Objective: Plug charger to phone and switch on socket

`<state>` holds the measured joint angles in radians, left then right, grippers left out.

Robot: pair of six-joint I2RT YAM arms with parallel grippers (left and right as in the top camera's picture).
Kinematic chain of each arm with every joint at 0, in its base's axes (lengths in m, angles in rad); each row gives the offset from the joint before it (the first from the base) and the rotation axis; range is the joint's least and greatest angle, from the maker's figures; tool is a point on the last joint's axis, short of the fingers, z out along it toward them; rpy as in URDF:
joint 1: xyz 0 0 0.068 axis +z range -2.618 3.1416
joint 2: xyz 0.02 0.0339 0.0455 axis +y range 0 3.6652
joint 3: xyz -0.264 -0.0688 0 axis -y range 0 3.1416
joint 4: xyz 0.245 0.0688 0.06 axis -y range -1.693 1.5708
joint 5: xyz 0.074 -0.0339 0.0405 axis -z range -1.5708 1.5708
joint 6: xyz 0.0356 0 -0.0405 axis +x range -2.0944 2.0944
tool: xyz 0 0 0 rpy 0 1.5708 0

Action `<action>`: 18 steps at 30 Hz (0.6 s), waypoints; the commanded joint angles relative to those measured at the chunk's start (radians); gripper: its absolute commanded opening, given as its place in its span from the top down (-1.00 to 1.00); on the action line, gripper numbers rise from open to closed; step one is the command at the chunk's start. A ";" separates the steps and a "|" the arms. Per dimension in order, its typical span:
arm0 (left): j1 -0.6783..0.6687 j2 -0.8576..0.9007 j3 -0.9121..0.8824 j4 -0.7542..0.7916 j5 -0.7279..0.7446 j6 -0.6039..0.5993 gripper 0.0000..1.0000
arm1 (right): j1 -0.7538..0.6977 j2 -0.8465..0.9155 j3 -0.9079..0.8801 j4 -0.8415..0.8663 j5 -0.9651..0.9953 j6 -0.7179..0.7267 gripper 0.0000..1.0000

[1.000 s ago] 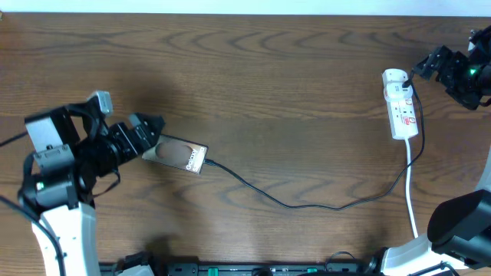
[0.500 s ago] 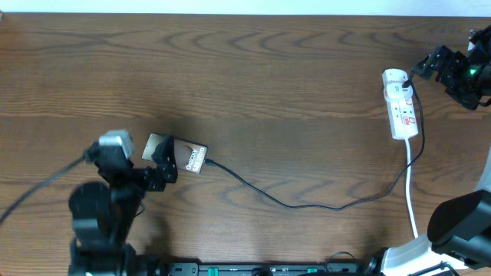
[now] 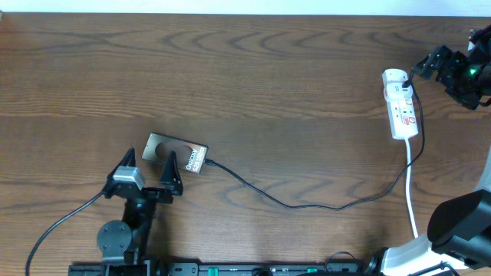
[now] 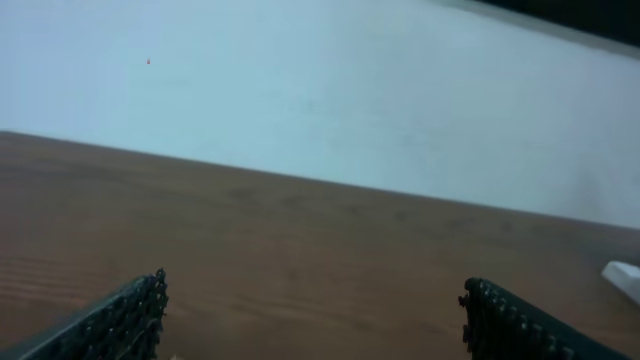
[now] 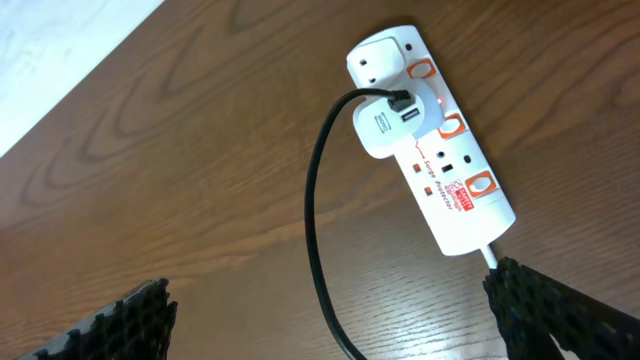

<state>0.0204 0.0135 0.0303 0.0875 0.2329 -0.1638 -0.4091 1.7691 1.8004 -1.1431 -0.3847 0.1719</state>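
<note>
Phone (image 3: 184, 156) with the charger cable (image 3: 291, 204) meeting its right end, lying just ahead of the left gripper (image 3: 148, 164), jaws apart; right gripper (image 5: 330, 290), jaws wide, near the white power strip (image 5: 430, 150).

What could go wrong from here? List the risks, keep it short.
1. The open left gripper has its fingers well above the phone; a careless move might shove it and strain the charger tip at its edge.
2. The charger's slack lies loose across the table; a crossing arm could snag it.
3. The open right gripper hangs near the socket, where the cable loops beside the white adapter; a press for the switch could hit those instead.
</note>
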 commanded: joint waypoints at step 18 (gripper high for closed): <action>-0.004 -0.010 -0.026 -0.140 -0.024 0.036 -0.86 | 0.004 0.004 0.019 -0.002 -0.006 -0.012 -0.98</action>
<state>0.0204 0.0105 0.0116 -0.0032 0.2031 -0.1486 -0.4091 1.7691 1.8004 -1.1435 -0.3859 0.1719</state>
